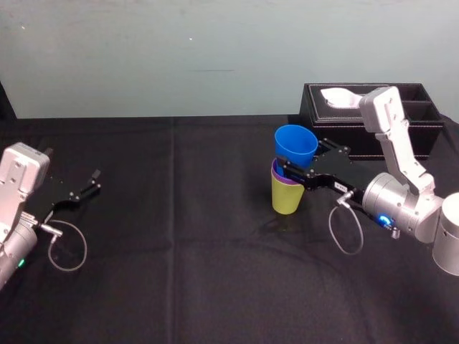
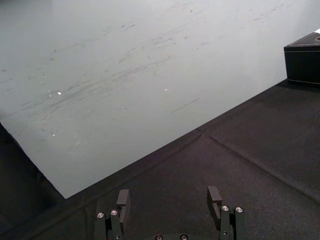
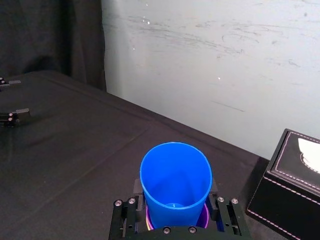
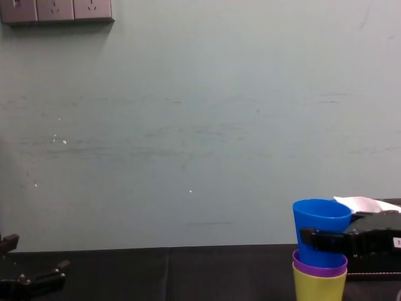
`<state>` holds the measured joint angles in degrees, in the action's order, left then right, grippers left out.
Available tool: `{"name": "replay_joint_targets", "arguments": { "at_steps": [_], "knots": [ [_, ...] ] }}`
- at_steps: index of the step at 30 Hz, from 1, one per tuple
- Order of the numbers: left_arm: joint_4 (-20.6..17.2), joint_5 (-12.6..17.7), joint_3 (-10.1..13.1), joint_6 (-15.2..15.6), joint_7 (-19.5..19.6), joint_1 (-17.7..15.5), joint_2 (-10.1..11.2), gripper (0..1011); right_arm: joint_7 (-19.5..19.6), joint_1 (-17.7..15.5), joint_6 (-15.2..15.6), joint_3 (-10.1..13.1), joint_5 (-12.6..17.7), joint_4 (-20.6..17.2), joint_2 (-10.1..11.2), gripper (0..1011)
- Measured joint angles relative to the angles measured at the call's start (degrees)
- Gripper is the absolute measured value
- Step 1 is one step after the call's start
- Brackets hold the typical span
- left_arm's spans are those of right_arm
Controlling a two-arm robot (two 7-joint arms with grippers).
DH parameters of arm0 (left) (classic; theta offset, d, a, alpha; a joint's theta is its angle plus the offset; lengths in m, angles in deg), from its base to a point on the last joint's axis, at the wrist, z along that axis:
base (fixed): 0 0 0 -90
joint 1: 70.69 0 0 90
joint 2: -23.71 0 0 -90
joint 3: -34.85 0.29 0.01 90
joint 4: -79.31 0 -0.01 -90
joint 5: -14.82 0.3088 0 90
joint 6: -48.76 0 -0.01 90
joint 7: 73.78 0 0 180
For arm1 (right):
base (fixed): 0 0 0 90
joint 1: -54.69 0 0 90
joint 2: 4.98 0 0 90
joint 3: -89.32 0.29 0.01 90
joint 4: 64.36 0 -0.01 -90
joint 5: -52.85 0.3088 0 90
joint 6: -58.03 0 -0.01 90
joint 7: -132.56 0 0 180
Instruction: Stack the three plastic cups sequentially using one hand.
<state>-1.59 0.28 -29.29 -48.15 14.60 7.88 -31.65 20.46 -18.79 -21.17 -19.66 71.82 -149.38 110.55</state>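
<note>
Cups: your blue cup [image 1: 295,147] sits in the purple cup [image 1: 277,173], which is nested in the yellow-green cup [image 1: 287,196], right of table [image 1: 179,272] centre, near the box [image 1: 373,122].
Right gripper [image 1: 295,163]: clamped on the blue cup's lower wall, just above the purple rim.
Left gripper [image 1: 93,182]: parked far left, fingers apart, nothing in them.
Progress: last cup going in, I'd say; blue rides high and may not be seated.
Risk: let go while it leans and it may pop out; press off-axis and the light stack could topple; back out crooked and a finger may drag it.
</note>
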Motion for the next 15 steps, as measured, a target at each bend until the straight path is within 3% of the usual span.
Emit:
{"name": "replay_joint_targets", "arguments": {
  "at_steps": [15],
  "knots": [
    [0.0, 0.0, 0.0, 0.0, 0.0, 0.0, 0.0, 1010, -0.16, -0.08, -0.25, -0.18, -0.11, 0.64, -0.2, 721]
  ]
}}
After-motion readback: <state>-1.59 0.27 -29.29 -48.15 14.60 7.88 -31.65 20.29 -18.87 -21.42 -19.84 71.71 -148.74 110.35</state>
